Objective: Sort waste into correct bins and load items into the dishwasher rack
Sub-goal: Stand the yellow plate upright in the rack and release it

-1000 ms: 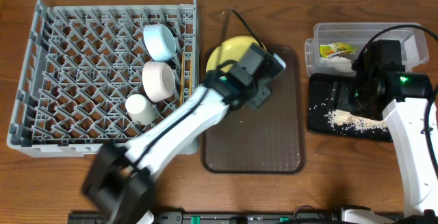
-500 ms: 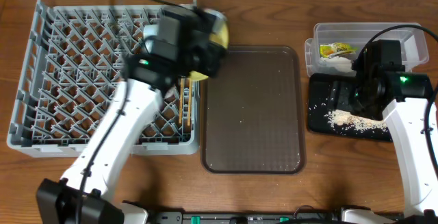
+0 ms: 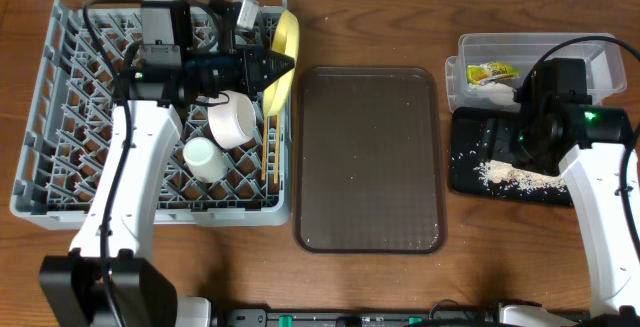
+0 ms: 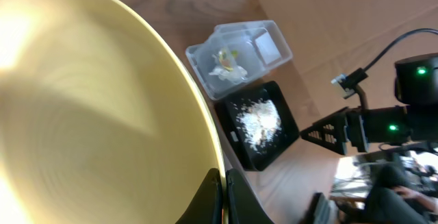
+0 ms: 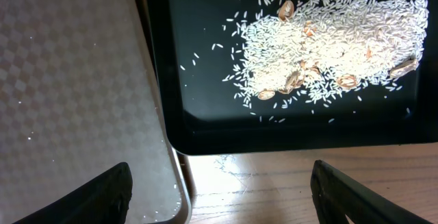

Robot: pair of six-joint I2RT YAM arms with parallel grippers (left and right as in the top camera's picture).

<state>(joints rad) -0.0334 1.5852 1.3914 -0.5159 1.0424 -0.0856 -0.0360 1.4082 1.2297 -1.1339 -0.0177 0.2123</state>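
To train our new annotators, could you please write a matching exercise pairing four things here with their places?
Things:
1 round yellow plate
2 green-and-yellow snack wrapper
3 loose white rice scraps
4 small white cup

Places:
A in shallow black rectangular tray
B in large grey plastic rack
C in clear rectangular plastic tub
D in left claw

Pairs: 1-D, 2-C, 3-A, 4-B.

Down on the wooden table: grey dishwasher rack sitting right beneath the left gripper, brown serving tray just past its fingertips, black tray under the right gripper, clear tub just beyond it, stray rice grains inside that black tray.
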